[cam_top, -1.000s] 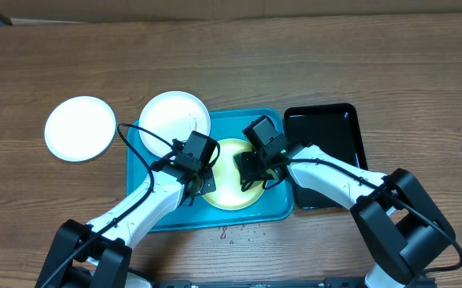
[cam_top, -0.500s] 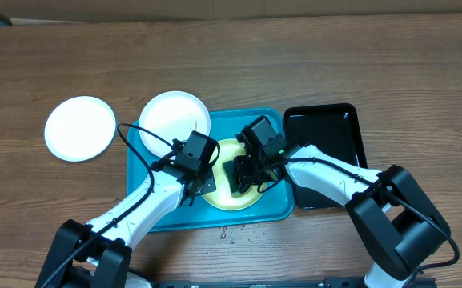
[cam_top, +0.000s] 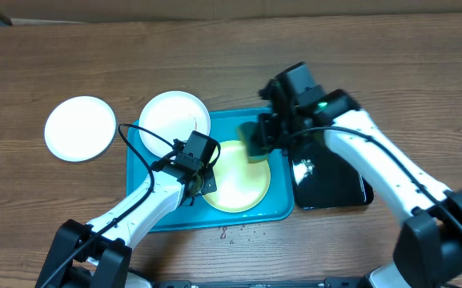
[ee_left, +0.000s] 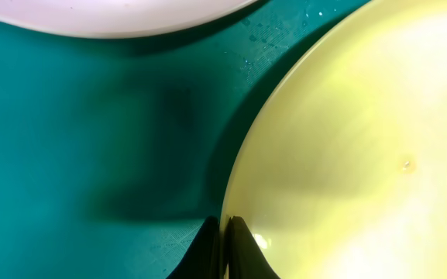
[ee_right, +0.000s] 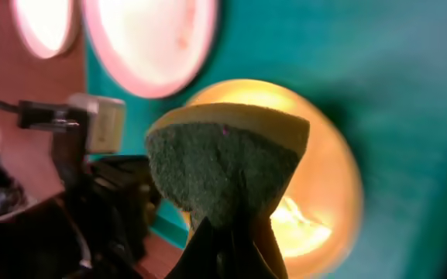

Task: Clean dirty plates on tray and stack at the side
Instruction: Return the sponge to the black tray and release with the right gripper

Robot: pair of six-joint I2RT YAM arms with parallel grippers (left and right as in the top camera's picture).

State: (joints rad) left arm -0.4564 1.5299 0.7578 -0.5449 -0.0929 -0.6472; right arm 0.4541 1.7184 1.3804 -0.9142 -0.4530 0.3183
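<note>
the left gripper (ee_left: 223, 246) is pinching the left rim of the pale yellow plate (cam_top: 243, 180), which is lying in the turquoise tray (cam_top: 277, 210) toward its right edge. the right gripper (ee_right: 227, 244) is clamping a green sponge (ee_right: 225, 159), seemingly hovering over the plate's far edge. one white plate (cam_top: 173, 116) is overlapping the tray's far-left corner; a second white plate (cam_top: 79, 128) is sitting near the table's (cam_top: 375, 64) left edge.

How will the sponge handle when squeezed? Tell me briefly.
The sponge likely squashes easily: it narrows where the right hand pinches it. Probably light, held aloft by one edge. Its rough green face should grip, not slide.
</note>
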